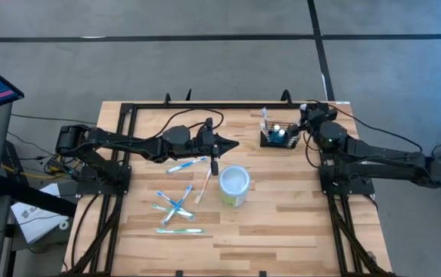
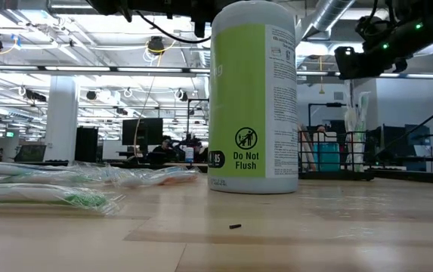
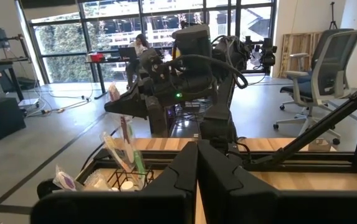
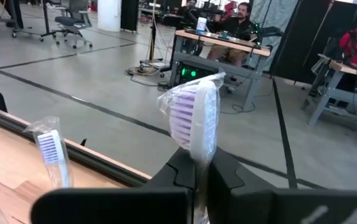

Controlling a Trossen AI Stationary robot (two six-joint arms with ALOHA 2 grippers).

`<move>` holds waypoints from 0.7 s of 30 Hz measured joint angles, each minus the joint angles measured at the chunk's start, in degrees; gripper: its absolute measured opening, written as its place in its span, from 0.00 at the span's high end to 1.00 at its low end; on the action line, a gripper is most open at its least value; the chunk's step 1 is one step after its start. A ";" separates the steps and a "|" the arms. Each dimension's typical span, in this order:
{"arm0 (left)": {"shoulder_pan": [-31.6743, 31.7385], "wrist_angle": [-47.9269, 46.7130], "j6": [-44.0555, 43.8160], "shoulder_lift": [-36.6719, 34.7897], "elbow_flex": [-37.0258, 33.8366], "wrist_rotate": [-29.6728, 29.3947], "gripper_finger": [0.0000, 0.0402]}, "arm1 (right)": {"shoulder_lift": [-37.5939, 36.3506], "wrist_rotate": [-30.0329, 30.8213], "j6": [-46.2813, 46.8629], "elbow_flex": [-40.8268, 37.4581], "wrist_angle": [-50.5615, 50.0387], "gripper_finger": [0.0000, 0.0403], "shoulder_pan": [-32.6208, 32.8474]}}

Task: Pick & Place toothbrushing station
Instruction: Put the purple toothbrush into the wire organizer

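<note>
The toothbrushing station, a small black wire basket point(image 1: 278, 138), stands at the table's far right with wrapped toothbrushes upright in it. My right gripper point(image 4: 197, 165) hovers just right of and beyond the basket point(image 3: 122, 180), shut on a wrapped purple-bristled toothbrush point(image 4: 194, 118). My left gripper point(image 1: 232, 144) hangs shut and empty over the table's middle, left of the basket. A white-and-pale-green canister point(image 1: 234, 186) stands upright near the middle. Several wrapped toothbrushes point(image 1: 178, 204) lie flat on the wood to its left. My right gripper pinches the toothbrush between its two fingers just below the head point(image 4: 197, 155), clear wrapper included. The bristled head sticks up above the fingers. The handle below hangs down toward the basket.
A second purple-bristled brush point(image 4: 50, 152) stands close beside my right gripper. The black frame rail point(image 1: 205, 105) runs along the table's far edge, just beyond the basket. The canister point(image 2: 252, 98) fills the middle of the low view. Bare wood lies at the near right point(image 1: 297, 231).
</note>
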 joint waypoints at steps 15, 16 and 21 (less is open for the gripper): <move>0.00 0.00 -0.40 0.00 0.00 -0.06 1.00 | 6.44 -0.32 4.71 0.04 -0.28 0.99 -1.11; 0.00 0.02 -0.39 0.00 0.00 -0.07 1.00 | 6.71 -0.17 4.83 0.06 -0.16 0.99 -1.11; -0.13 -0.02 -0.76 0.00 0.00 -0.21 1.00 | 7.04 0.31 6.39 -0.04 -0.06 0.99 -1.51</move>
